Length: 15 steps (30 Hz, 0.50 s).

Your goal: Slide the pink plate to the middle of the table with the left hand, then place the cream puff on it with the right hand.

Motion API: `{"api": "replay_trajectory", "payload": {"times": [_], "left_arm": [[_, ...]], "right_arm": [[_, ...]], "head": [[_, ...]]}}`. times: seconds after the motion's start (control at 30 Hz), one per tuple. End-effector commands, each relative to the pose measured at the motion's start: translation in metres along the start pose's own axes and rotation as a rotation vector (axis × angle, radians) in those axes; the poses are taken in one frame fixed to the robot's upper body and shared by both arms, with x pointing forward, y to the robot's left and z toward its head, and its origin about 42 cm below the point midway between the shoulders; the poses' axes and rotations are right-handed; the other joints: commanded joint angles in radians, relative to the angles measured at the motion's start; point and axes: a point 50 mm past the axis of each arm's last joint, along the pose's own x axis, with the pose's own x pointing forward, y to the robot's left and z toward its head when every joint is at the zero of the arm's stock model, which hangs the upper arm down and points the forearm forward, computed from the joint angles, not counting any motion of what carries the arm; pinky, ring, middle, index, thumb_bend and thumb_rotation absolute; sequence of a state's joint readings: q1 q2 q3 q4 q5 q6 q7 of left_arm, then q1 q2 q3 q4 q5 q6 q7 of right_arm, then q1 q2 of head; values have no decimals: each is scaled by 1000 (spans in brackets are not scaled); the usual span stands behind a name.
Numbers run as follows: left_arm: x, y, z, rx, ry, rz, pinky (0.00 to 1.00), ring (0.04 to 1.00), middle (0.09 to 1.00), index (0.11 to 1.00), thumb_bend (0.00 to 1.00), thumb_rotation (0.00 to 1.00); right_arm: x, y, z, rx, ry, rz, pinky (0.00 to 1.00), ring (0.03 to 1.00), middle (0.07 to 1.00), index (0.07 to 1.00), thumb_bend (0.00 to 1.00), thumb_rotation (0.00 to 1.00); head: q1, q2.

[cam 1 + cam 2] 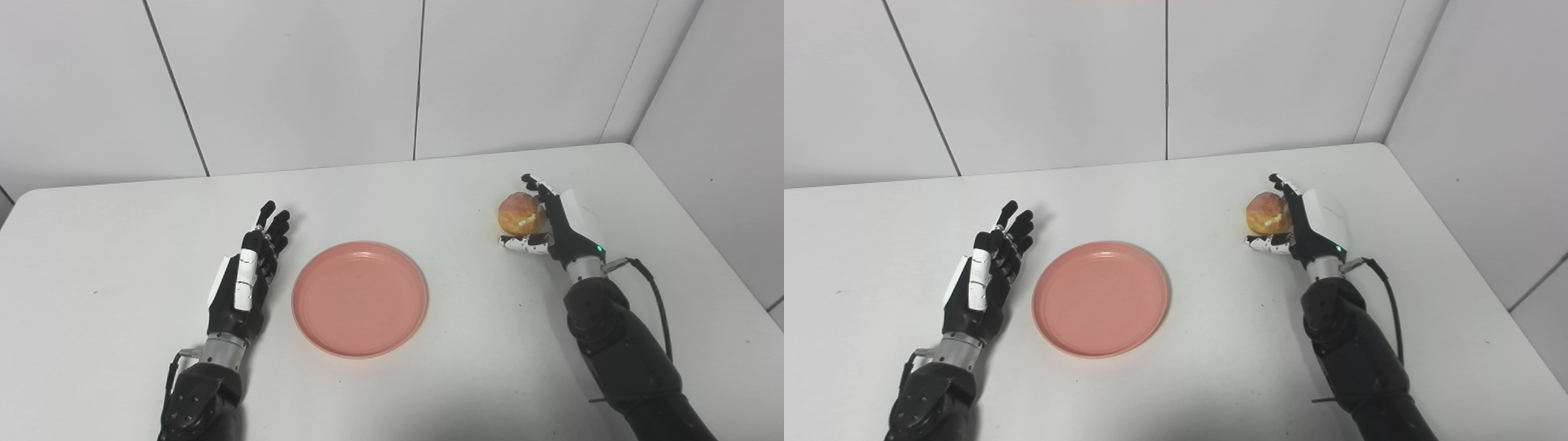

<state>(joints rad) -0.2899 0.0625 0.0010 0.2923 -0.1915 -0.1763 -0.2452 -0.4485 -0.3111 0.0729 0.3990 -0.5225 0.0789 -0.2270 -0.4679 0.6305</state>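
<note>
A white table point(429, 380) fills the scene, set into the corner of a room with pale panelled walls point(294, 79) behind it and to the right.

On the left, the robot's left hand point(245, 278) lies just above or on the tabletop, with its black forearm coming up from the bottom edge. Its fingers point(272, 223) are stretched out straight and held close together, pointing away toward the back wall, and they grip nothing. The hand sits just beside the left rim of the pink plate, apart from it with a narrow strip of table between them.

The pink plate point(318, 318) is round, shallow and empty, resting flat near the middle of the table.

Further right, well apart from the plate, is the cream puff point(517, 213), a golden-brown ball with a pale patch on one side. The right hand point(554, 223) is wrapped around it from the right: the fingers curl over its top and far side while the thumb point(520, 242) reaches under its near side. It is hard to say whether the puff touches the table. A small green light shows at the wrist, and a black cable point(655, 306) loops along the right forearm.
</note>
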Motion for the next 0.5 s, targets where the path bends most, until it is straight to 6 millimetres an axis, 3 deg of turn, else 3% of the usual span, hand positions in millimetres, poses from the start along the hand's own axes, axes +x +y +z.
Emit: {"api": "replay_trajectory", "payload": {"times": [0.0,0.13,0.23,0.27,0.33,0.47], "left_arm": [[-40,1,-40,-41,133,33,1000,984,954,974,777,1000],[-40,1,-39,-40,131,31,1000,982,953,970,764,1000],[-41,0,-37,-33,130,25,1000,981,953,969,765,1000],[-41,0,-37,-32,131,24,1000,982,954,971,768,1000],[-40,-1,-37,-34,131,25,1000,980,953,971,773,1000],[-40,-2,-37,-35,130,28,1000,979,952,972,768,1000]], "right_arm": [[6,-7,12,9,-62,-22,436,578,686,788,460,0],[4,-8,15,-17,-81,-9,399,534,645,752,405,0],[3,-9,18,-30,-74,-7,326,441,575,730,388,0],[3,-9,18,-32,-66,-4,299,414,532,723,458,0],[3,-10,19,-35,-57,-4,348,487,500,698,516,0],[3,-12,20,-43,-49,-6,328,456,489,646,533,0]], "head": [[1,0],[3,1],[4,3],[4,3],[5,4],[9,6]]}}
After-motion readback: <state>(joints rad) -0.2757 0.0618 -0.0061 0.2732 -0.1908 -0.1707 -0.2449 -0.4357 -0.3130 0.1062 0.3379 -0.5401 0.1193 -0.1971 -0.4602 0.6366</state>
